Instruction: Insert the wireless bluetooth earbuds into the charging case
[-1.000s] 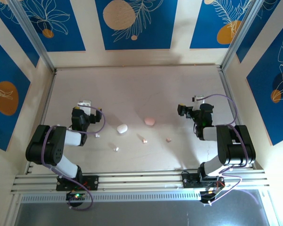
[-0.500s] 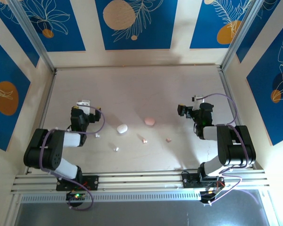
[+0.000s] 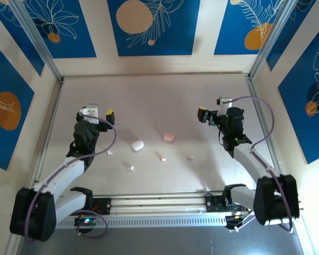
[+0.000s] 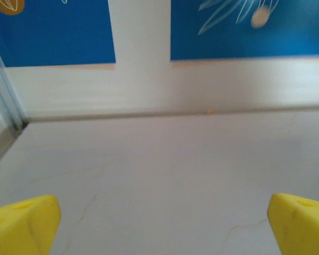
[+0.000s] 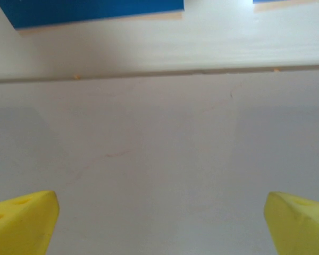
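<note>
Left of the pink case [image 3: 169, 137]: the white case [image 3: 137, 145] rests apart from it on the tabletop [image 3: 165, 101].
Earbuds: two pink earbuds [image 3: 161, 157] lie just on the arm-base side of the pink case; two white earbuds [image 3: 131, 168] lie further left, all loose, none seated.
Left tool [image 3: 100, 112]: far left of the pink case, spread wide, empty.
Right tool [image 3: 211, 109]: right of the pink case, spread wide, empty.
Why: nothing is picked up yet, so both hover ready.
</note>
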Available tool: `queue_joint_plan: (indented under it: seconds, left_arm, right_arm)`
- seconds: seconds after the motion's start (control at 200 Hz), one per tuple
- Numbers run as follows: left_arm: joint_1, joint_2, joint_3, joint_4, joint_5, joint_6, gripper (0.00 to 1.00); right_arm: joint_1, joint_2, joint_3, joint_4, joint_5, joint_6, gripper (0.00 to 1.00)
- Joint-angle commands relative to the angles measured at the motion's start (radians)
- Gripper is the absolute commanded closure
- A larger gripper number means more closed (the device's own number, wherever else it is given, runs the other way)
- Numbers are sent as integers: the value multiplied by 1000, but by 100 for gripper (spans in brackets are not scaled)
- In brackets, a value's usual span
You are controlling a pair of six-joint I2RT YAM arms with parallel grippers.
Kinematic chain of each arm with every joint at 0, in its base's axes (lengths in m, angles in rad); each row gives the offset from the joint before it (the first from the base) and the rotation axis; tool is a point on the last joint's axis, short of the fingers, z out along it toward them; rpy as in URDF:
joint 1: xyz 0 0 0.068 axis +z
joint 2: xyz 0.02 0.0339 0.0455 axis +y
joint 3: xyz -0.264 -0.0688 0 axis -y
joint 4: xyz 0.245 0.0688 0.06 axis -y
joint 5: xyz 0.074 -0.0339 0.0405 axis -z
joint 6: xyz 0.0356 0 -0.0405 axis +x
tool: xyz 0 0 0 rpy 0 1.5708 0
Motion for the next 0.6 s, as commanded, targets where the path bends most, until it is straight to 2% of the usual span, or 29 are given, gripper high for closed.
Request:
queue_joint_plan:
  seconds: [0.0,0.095,0.205,0.37,0.4,0.44,0.525,0.595]
  left_arm:
    - [-27,-50,38,-130,94,-254,0]
    - [-35,-66,49,-163,201,-363,0]
    - [-35,-77,59,-196,354,-342,0]
    - [-33,-139,-10,-172,390,-296,0]
    - [-33,-150,-4,-198,391,-286,0]
    - [-33,-158,-7,-212,385,-285,0]
    - [-33,-171,-44,-200,306,-347,0]
    - [-32,-166,-106,-109,271,-413,0]
  right_arm:
    - [37,-70,67,-209,-38,71,1]
    - [44,-90,156,-379,-91,122,1]
    - [40,-49,254,-541,-89,151,1]
    - [-47,26,289,-599,-117,250,1]
    - [-81,41,292,-595,-158,273,1]
    - [-133,65,292,-584,-275,294,1]
    - [-211,112,274,-508,-508,333,1]
    - [-201,138,266,-465,-552,331,1]
